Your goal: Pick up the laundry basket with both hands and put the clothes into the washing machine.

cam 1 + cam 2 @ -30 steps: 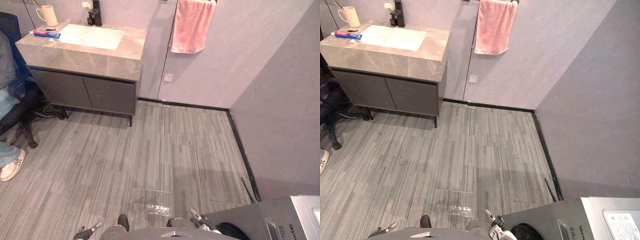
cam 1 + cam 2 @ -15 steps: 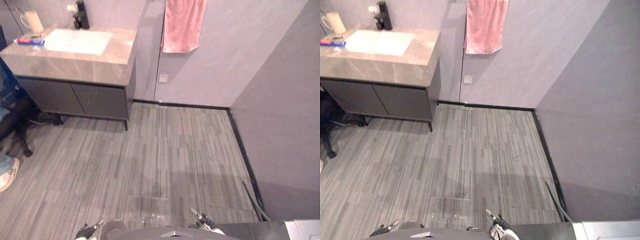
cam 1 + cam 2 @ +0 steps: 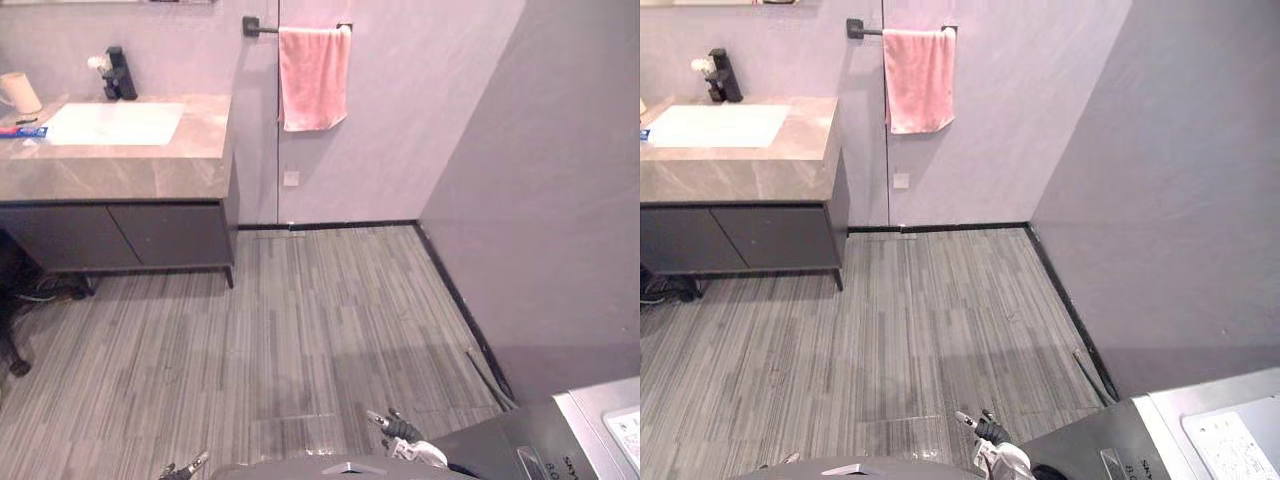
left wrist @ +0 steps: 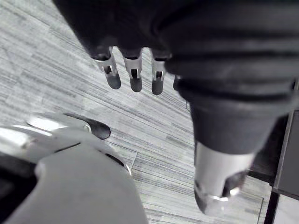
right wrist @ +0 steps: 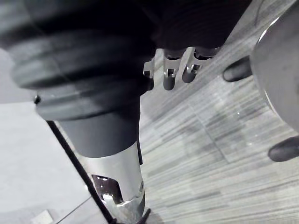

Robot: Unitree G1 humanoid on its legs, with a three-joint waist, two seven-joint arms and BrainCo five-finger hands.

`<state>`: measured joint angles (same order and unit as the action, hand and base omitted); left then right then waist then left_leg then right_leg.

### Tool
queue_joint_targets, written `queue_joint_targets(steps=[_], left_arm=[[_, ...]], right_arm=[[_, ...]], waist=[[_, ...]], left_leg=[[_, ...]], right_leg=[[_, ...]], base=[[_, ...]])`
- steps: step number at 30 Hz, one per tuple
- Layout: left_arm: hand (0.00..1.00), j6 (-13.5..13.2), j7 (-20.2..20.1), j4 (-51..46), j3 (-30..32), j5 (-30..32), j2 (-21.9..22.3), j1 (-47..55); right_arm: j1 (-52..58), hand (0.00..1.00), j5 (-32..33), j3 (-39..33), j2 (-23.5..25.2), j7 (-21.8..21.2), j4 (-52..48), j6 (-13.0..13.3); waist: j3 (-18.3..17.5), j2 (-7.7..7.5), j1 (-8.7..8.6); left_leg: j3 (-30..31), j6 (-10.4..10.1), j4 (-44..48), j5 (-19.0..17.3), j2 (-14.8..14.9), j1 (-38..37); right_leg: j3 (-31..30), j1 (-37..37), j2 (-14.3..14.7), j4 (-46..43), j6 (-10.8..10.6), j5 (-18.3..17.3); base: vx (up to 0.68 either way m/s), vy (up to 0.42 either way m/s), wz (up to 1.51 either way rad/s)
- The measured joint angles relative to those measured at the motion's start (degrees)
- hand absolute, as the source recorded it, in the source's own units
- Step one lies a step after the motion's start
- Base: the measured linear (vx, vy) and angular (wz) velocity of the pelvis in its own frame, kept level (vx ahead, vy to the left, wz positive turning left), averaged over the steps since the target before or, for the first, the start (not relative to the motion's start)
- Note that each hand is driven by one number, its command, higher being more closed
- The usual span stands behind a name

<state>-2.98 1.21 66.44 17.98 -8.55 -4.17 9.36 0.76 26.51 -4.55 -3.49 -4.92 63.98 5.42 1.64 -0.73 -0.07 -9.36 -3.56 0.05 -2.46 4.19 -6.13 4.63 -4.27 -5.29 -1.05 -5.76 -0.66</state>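
The robot's left hand point(image 4: 135, 80) hangs released, its silver dark-tipped fingers loose and its thumb apart. It grasps nothing above the grey wood-plank floor point(image 3: 300, 330). The right hand point(image 5: 169, 77) hangs the same way, slack and empty, at the lower middle of the head views. It is just beside the grey metal washing machine point(image 3: 520, 445) in the lower right corner.

Both hands sit low at the robot's sides, probably because nothing is being carried. The machine's dark front seems turned toward the lower left of the frame, with its pale top facing up. Where the laundry basket is, and which way its long axis runs, cannot be told.

Farther off at upper left stands a grey stone vanity counter point(image 3: 120, 178) with a white rectangular sink point(image 3: 112, 122). At upper middle a pink towel point(image 3: 313, 80) hangs on the wall.
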Motion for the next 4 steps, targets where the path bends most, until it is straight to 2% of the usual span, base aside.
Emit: queue_joint_targets(steps=[4], left_arm=[[0.0,-0.06,0.11,0.34,-2.78,0.28,-0.57,-0.46]], right_arm=[[0.13,0.0,-2.23,0.0,-0.57,0.03,0.62,-0.13]], waist=[[0.14,0.26,0.02]], left_leg=[[0.36,0.33,-1.14,1.05,-0.86,-0.12]], right_leg=[[0.13,-0.12,-0.35,1.14,-0.34,0.99]], base=[[-0.01,0.031,0.01]])
